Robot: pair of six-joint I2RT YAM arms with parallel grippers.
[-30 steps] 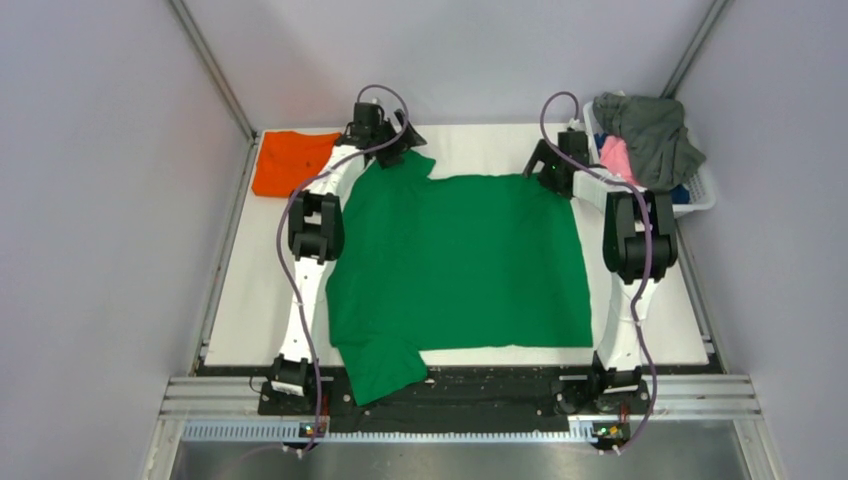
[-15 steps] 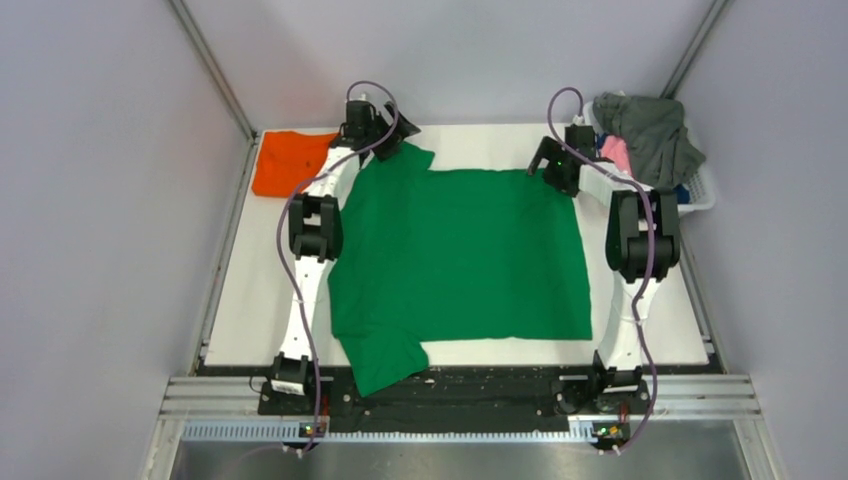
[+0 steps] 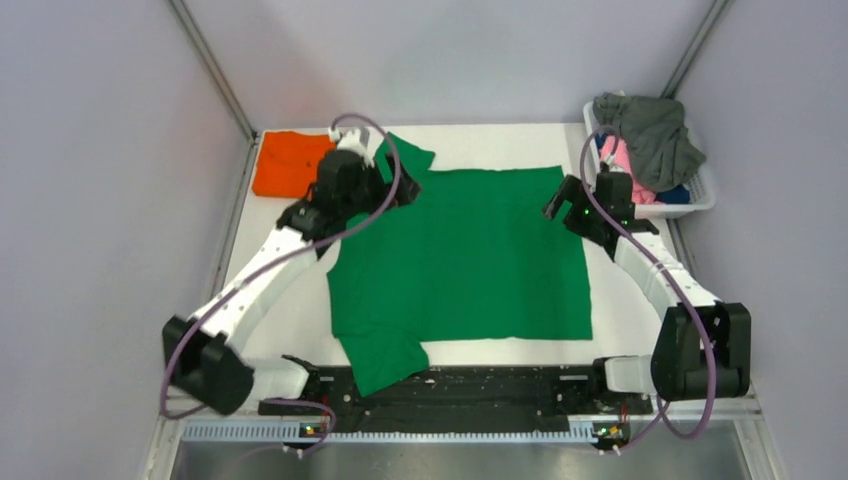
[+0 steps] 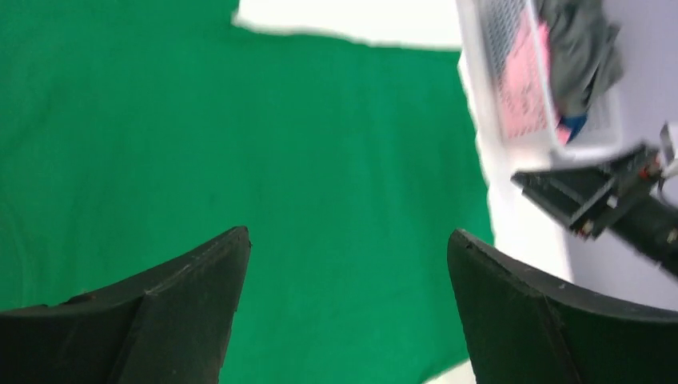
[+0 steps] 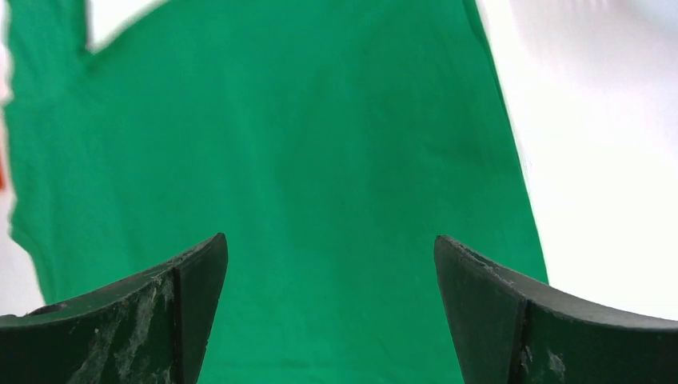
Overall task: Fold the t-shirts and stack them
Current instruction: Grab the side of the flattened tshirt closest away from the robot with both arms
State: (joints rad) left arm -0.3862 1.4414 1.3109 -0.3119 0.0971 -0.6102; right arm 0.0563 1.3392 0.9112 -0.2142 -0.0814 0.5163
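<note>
Spread flat across the middle of the table (image 3: 270, 300): green tee (image 3: 460, 260), lying sideways, body smoothed into a near rectangle. Far sleeve (image 3: 410, 157) sticking out at the far left corner. Near sleeve (image 3: 385, 362) reaching past the table's near edge. Probably laid out like this to give straight edges for folding. No fold made yet, so an early step for this tee.

Just left of the green tee's far left corner: orange tee (image 3: 285, 162), folded into a small pad. Presumably the start of the stack, parked there to stay out of the folding area.

Off the green tee's far right corner: basket (image 3: 706, 198), heaped with grey tee (image 3: 652, 135), pink tee (image 3: 617, 158) and a glimpse of blue tee (image 3: 680, 192), all crumpled and waiting.

Over the green tee's far left part, beside the far sleeve: left gripper (image 4: 348, 233), jaws spread wide, nothing between them but green cloth below.

Over the green tee's far right corner: right gripper (image 5: 329, 238), likewise wide apart and empty.

No contact with the cloth evident in either wrist view. Both rising and drawing back from the far corners, the left likely bound for the near left part by the near sleeve. Worth watching: the loose sleeves, apt to bunch when the cloth is lifted.
</note>
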